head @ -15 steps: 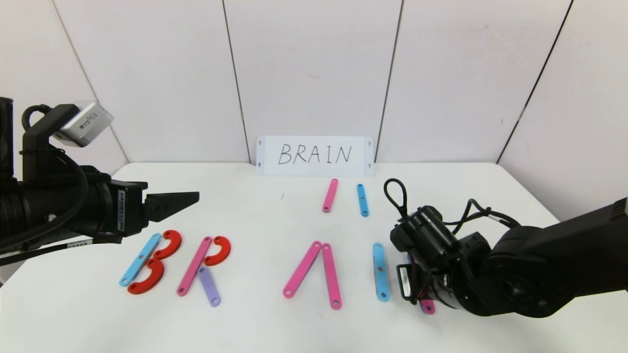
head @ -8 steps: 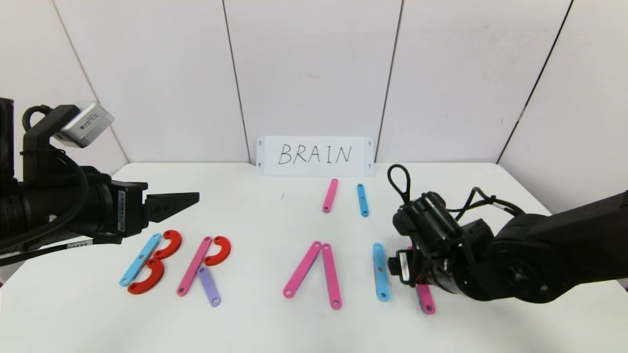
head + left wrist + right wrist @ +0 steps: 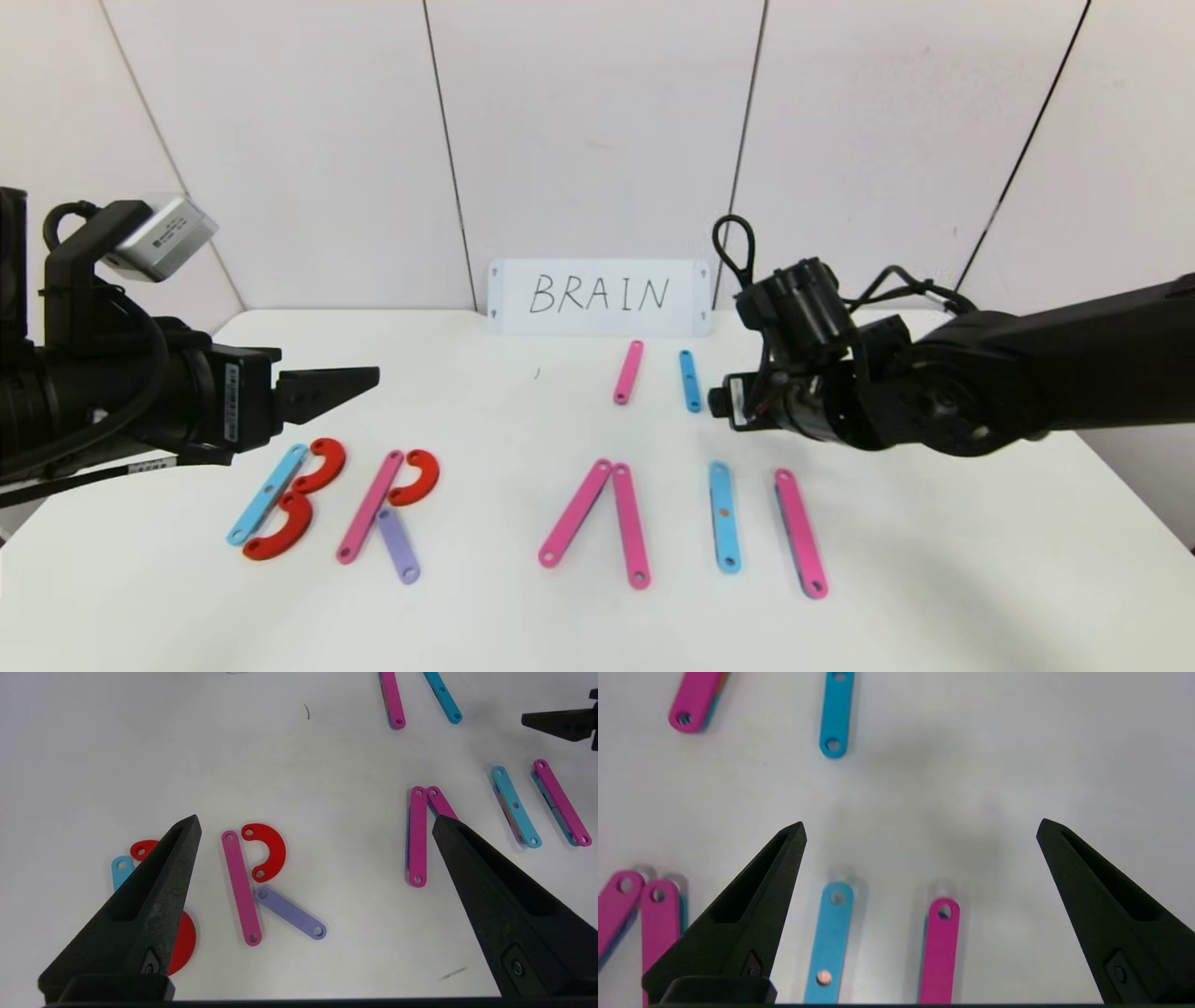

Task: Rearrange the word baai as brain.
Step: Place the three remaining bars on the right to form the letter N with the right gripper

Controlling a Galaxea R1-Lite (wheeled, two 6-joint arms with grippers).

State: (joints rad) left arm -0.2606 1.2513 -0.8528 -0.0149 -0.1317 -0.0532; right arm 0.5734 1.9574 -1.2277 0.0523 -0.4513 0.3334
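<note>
Right gripper [image 3: 920,828]: we are holding its jaws wide and empty above the white table [image 3: 523,411], near the pink strip [image 3: 800,532]; left gripper [image 3: 315,823] is hovering agape, empty.

Pink strips [image 3: 799,532], light-blue strips [image 3: 724,516], red arcs [image 3: 414,477] — purple strip [image 3: 398,545], black claws [image 3: 327,387]

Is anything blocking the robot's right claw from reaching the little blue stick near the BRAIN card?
No. The right gripper, open, hovers beside the short blue strip, with only bare table between them.
</note>
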